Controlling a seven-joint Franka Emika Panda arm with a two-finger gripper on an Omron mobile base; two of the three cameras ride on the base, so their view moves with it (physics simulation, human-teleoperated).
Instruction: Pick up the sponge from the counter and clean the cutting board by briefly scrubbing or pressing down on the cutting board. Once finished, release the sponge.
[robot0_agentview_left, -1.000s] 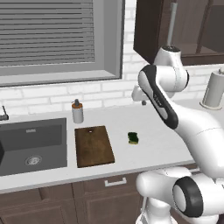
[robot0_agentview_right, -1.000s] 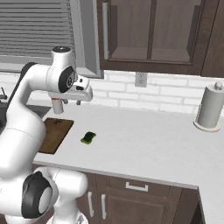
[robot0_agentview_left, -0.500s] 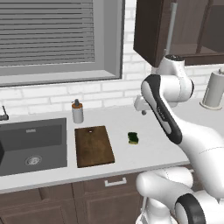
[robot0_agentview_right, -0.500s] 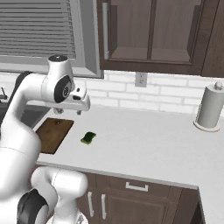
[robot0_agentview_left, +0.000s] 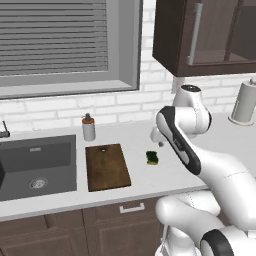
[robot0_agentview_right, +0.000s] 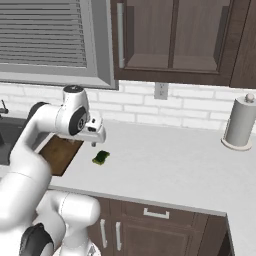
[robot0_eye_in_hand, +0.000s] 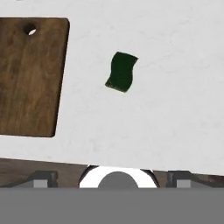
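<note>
— One sponge (robot0_agentview_left: 152, 158), is that all that lies loose on the counter (robot0_agentview_left: 145, 182)?

— Near the board, yes. It is a small block, dark green on top with a thin yellow layer showing at its edge in the left base view. From the hand view it looks nearly all green (robot0_eye_in_hand: 121, 71), with slightly wavy sides, and it lies a little askew on the pale worktop.

— Where does it sit against the cutting board (robot0_agentview_left: 107, 166)?

— Just to the right of it, apart from it — a strip of bare counter lies between. The board is a flat dark brown wooden rectangle with a small hole near its far short edge, and to its left is the dark grey sink (robot0_agentview_left: 36, 165). A soap dispenser (robot0_agentview_left: 88, 127) stands beyond the board's far left corner.

— And the gripper (robot0_agentview_right: 94, 141)?

— It hangs above the counter, on the robot's side of the sponge, touching nothing. Its fingers are small and partly hidden by the arm, so I cannot tell how wide the jaws stand; it seems to carry nothing, since the sponge rests on the worktop.

— Anything else?

— A paper towel roll (robot0_agentview_right: 240, 123) stands upright far to the right, by the brick wall.
</note>
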